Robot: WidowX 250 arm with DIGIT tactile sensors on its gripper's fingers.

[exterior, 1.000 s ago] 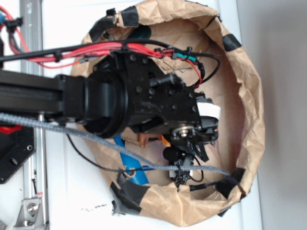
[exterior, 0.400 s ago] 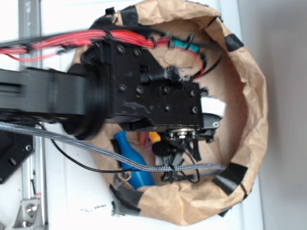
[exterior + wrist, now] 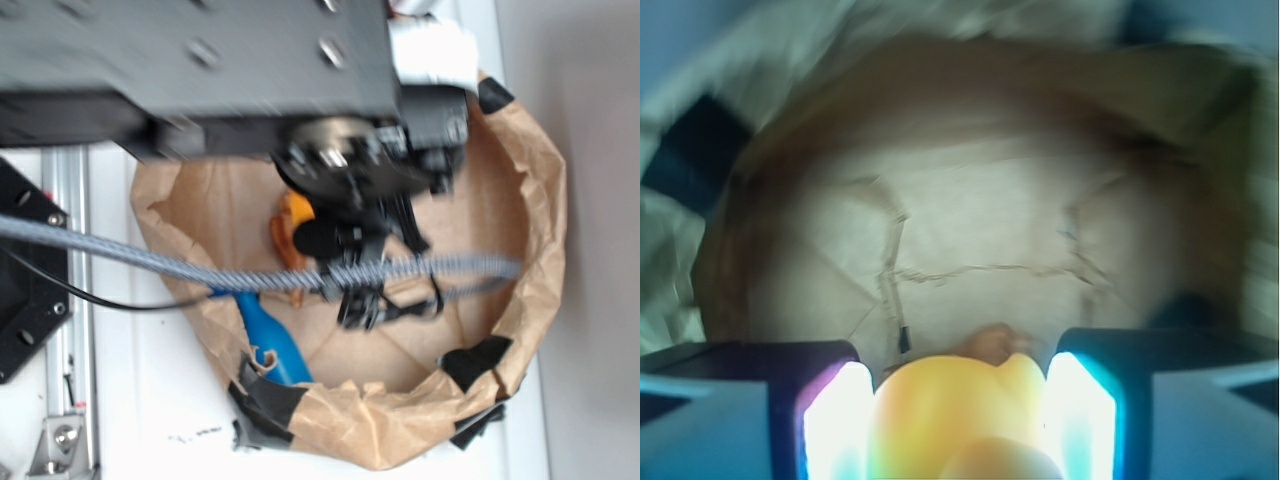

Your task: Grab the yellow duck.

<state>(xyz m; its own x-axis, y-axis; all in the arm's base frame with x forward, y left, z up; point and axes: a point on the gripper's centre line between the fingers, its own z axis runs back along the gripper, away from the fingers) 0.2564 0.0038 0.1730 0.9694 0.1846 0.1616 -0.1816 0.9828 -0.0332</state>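
Wrist view: the fingers [image 3: 845,420] sit on either side of the yellow duck [image 3: 960,415] and pinch it, the duck filling the gap between them, with a reddish object in the crumpled paper bowl [image 3: 970,230] beyond. Exterior view, blurred: the black arm [image 3: 200,70] fills the top of the frame above the bowl, an orange shell [image 3: 292,228] shows just under it, and a blue bottle [image 3: 268,340] lies against the bowl's near-left wall; a braided cable [image 3: 150,262] crosses in front, white bench [image 3: 150,400] outside

Bright, even light; both views motion-blurred (wrist fingers [image 3: 840,420] overexposed).
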